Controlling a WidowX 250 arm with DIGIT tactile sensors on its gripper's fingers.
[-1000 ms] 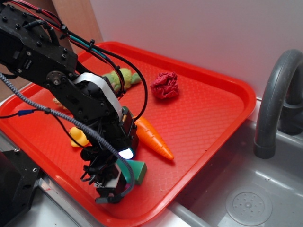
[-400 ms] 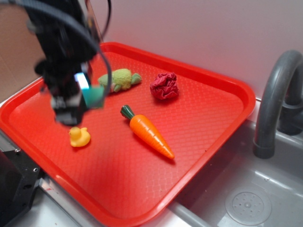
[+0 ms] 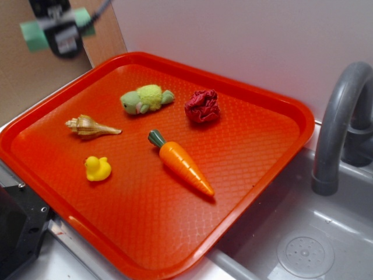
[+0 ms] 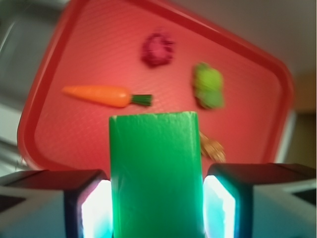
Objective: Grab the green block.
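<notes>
Exterior view high, angled down on tray [image 3: 280, 105]; wrist view straight down, same tray [image 4: 44, 99]

Black gripper head, glowing pads

In the exterior view the gripper [image 3: 58, 30] was a blurred black block with a pale grey face and a dark cable trailing off its top. From the wrist view its fingers [image 4: 81, 198] were black-edged, grey outside, their inner pads lit bright white-cyan.

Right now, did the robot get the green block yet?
Yes. The green block sits clamped between the gripper fingers, lifted high above the red tray. The carrot and turtle stay behind. Nothing looks left except holding on.
</notes>
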